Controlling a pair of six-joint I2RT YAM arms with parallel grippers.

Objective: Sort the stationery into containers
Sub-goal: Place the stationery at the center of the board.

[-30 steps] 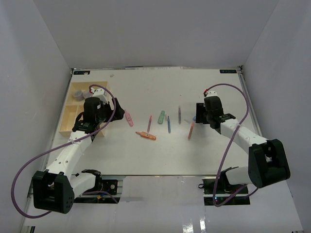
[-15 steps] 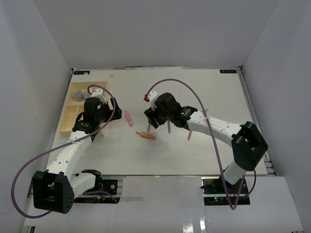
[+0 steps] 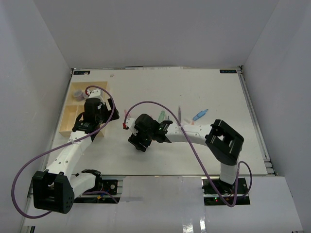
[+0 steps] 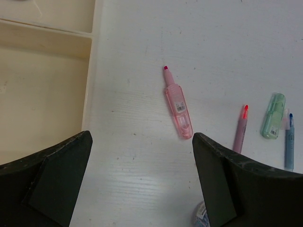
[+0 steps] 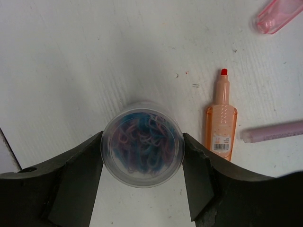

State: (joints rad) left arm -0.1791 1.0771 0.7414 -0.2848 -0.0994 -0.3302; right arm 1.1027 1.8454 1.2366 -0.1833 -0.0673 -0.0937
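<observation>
The right gripper (image 5: 142,156) is closed on a squat round clear pot of coloured clips (image 5: 142,144), with 1 dark finger pressed against each side. Only the right wrist view shows this grip; from above, the wrist hides the pot. Close beside the pot lie an orange marker with a red tip (image 5: 220,124) and a pale pink pen (image 5: 272,132). The left gripper (image 4: 142,179) is spread to its widest and holds nothing, above the table just right of the cream rectangular tray (image 4: 90,71). A translucent pink marker (image 4: 178,106) lies to its right. The top view alone shows a grey-purple pot (image 3: 77,94) in the tray's far section and a blue marker (image 3: 199,115) further right.
</observation>
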